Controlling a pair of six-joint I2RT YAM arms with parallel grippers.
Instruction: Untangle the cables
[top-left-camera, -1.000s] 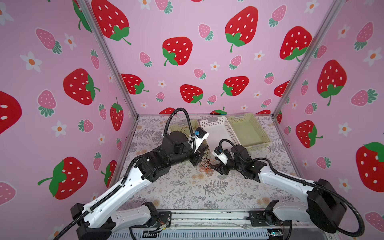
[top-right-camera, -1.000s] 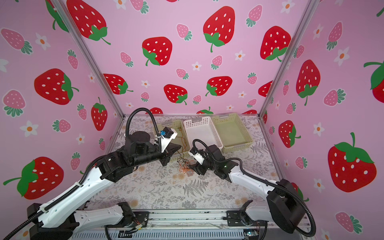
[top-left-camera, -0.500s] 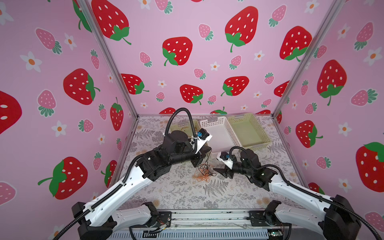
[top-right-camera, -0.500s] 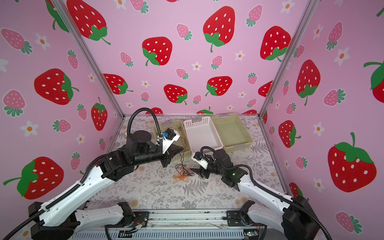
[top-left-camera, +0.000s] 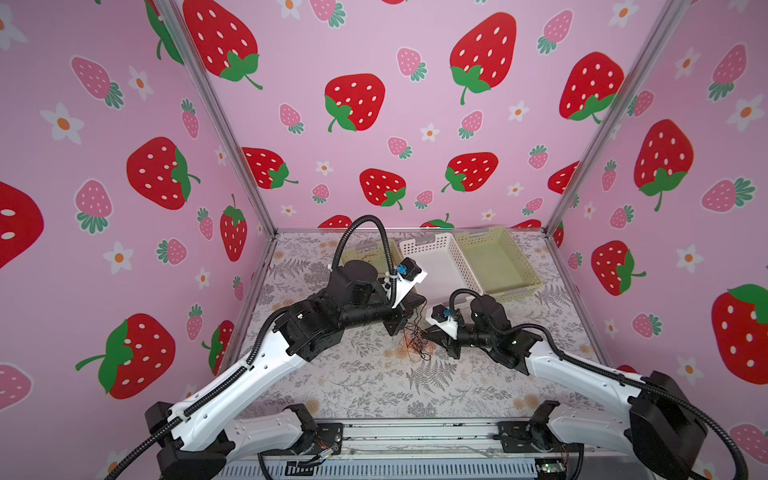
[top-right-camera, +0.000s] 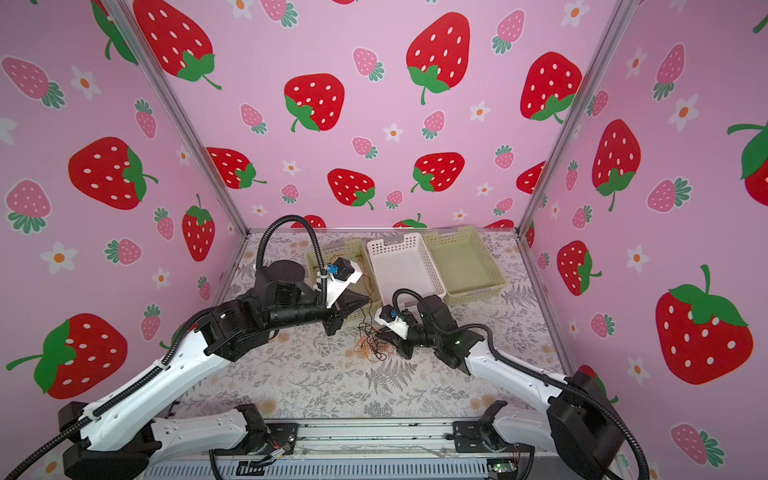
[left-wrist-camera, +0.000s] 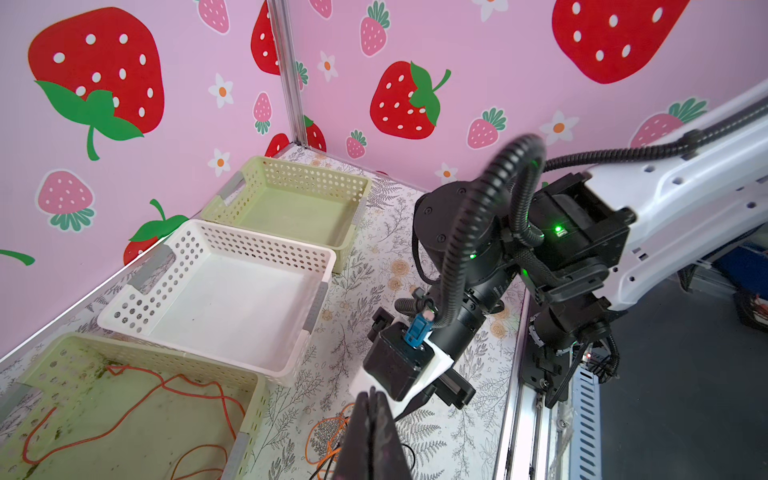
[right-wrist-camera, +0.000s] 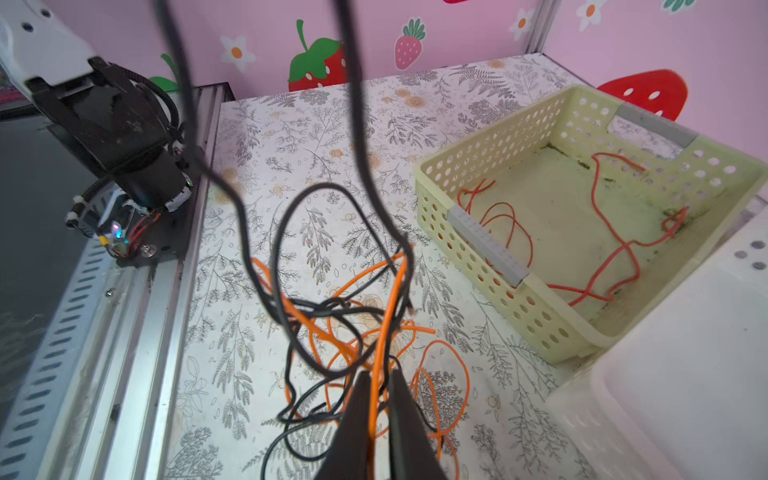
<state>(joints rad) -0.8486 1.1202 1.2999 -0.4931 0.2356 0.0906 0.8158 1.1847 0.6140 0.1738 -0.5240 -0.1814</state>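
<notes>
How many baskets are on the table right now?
3, in a row at the back: left green basket holding a reddish-orange cable, white basket in the middle, right green basket. None look hidden.

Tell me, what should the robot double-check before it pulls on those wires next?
1. The right gripper is shut on the orange cable: ok.
2. The left gripper is shut, with the black cable hanging from it: ok.
3. Orange and black lie apart: not ok, they are tangled on the table.
4. Only orange sits in the right grip: cannot tell, black strands pass close by.
5. The red-orange cable lies inside the yellow-green basket: ok.
6. The white basket is empty: ok.
</notes>
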